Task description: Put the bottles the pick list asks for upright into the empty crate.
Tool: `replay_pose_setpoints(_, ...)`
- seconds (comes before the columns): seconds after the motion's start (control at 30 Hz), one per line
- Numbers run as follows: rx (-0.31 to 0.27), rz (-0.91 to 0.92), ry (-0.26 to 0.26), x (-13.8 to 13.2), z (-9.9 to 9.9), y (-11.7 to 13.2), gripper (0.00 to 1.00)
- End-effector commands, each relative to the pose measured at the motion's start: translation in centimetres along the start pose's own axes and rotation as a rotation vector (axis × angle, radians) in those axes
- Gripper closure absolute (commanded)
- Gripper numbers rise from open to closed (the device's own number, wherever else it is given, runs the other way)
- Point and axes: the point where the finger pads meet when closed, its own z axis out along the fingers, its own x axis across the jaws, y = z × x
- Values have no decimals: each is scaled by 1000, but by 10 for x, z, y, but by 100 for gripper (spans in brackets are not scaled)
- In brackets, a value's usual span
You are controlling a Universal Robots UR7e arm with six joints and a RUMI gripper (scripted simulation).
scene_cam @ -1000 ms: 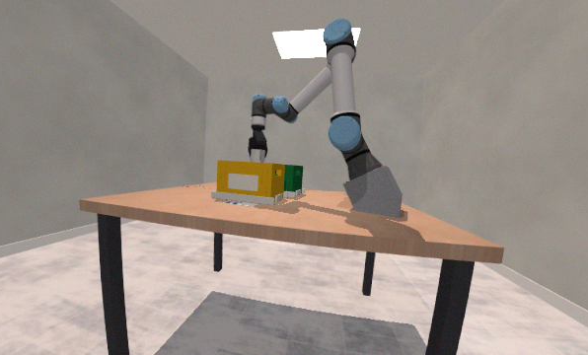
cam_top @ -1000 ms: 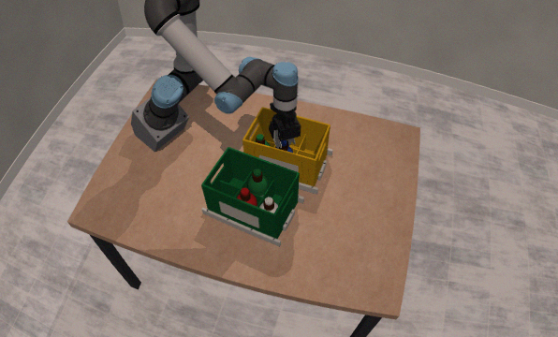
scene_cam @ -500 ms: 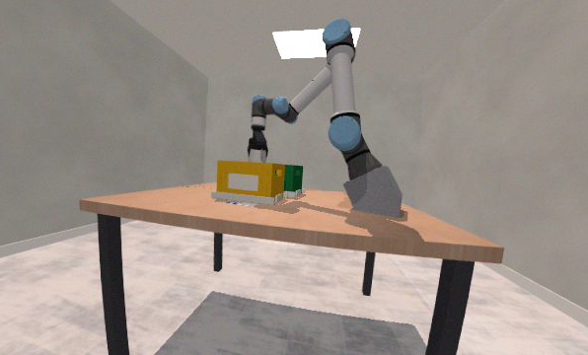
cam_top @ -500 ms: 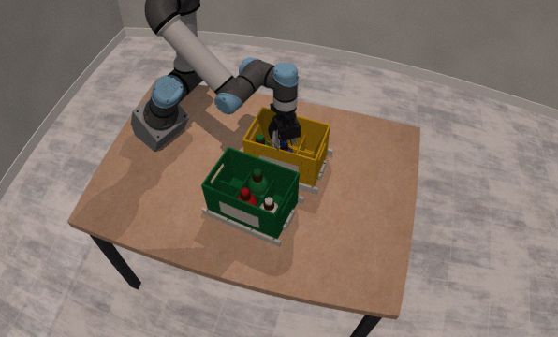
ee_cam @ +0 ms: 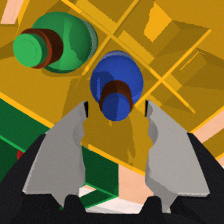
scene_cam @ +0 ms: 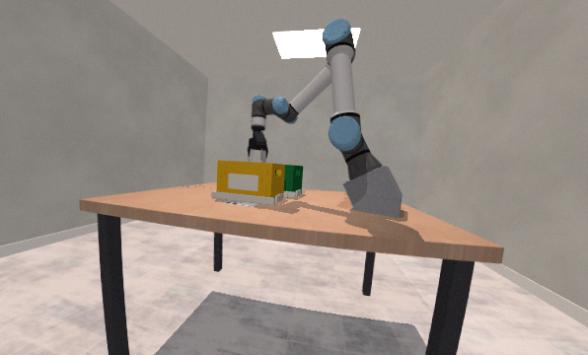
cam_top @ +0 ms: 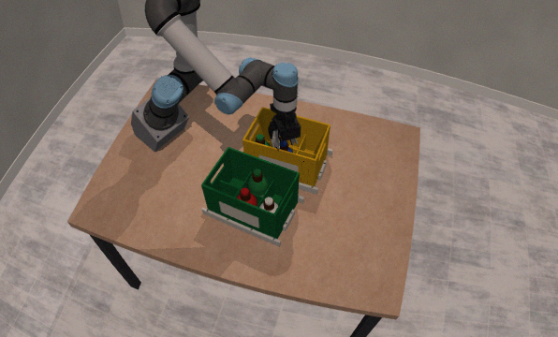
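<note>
Gripper over yellow crate, jaws parted, holding nothing.

Left to right in the wrist view: a green bottle (ee_cam: 55, 42) stands in one cell of the yellow crate (ee_cam: 165, 65); a blue bottle (ee_cam: 117, 85) stands in the next cell, its cap between but clear of the fingers. The gripper (cam_top: 279, 139) hangs above it. The green crate (cam_top: 227, 206) nearby holds three bottles.

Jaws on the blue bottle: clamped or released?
Released: the gripper stands open, gaps showing either side of the blue bottle in the yellow crate.

Table (cam_top: 368, 197); two crates; arm base
</note>
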Motion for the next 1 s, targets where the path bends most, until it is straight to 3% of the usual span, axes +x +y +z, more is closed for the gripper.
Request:
replay_pose_setpoints(0.0,-1,0,1,0,0,0,62)
replay_pose_setpoints(0.3,-1,0,1,0,0,0,62)
replay_pose_setpoints(0.97,-1,0,1,0,-48,0,62)
